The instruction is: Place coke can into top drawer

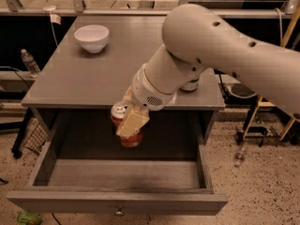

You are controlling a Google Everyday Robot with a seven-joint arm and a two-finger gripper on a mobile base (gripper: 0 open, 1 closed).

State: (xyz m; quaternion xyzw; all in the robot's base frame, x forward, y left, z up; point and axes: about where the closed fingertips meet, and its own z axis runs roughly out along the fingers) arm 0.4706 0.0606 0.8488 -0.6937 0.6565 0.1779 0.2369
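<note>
Just past the front edge of the grey counter [93, 81], the cream two-finger end effector [131, 123] was clenched on the red aluminium coke can [133, 139], above the open grey top drawer [117, 202]. Let go from that height, it could topple and roll.

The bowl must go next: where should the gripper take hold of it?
Probably grip the white bowl by its rim, from above: it stands upright, mouth up, with a thin wall. The gripper, above the open top drawer, holds the coke can.
</note>
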